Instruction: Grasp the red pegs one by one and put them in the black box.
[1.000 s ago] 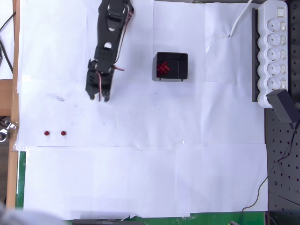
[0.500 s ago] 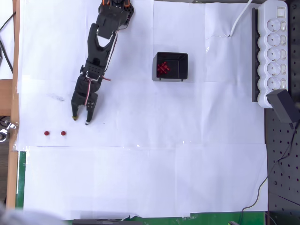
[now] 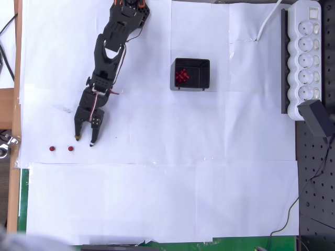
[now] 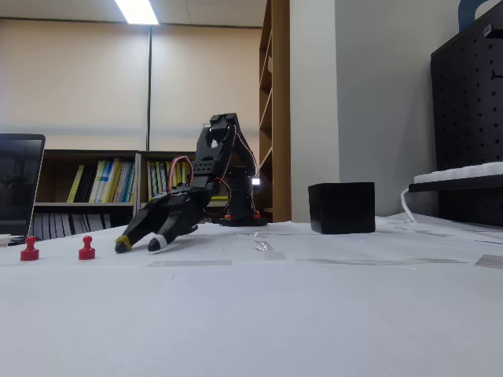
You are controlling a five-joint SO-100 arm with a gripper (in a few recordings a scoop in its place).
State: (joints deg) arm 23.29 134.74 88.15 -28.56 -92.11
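Two red pegs stand on the white paper at the left: one (image 3: 70,148) (image 4: 86,249) closer to the arm, the other (image 3: 52,148) (image 4: 30,249) further left. My gripper (image 3: 84,140) (image 4: 139,246) is open and empty, its tips low over the paper just up and right of the nearer peg in the overhead view. The black box (image 3: 191,73) (image 4: 341,207) sits at the upper middle and holds several red pegs (image 3: 181,76).
A white power strip (image 3: 308,55) lies along the right edge beside a black pegboard (image 3: 317,172). A laptop (image 4: 17,184) stands at the left in the fixed view. A wooden table edge (image 3: 15,104) borders the paper at the left.
The arm has stretched down and to the left, away from the box side, lowering the open gripper toward the two pegs on the paper.
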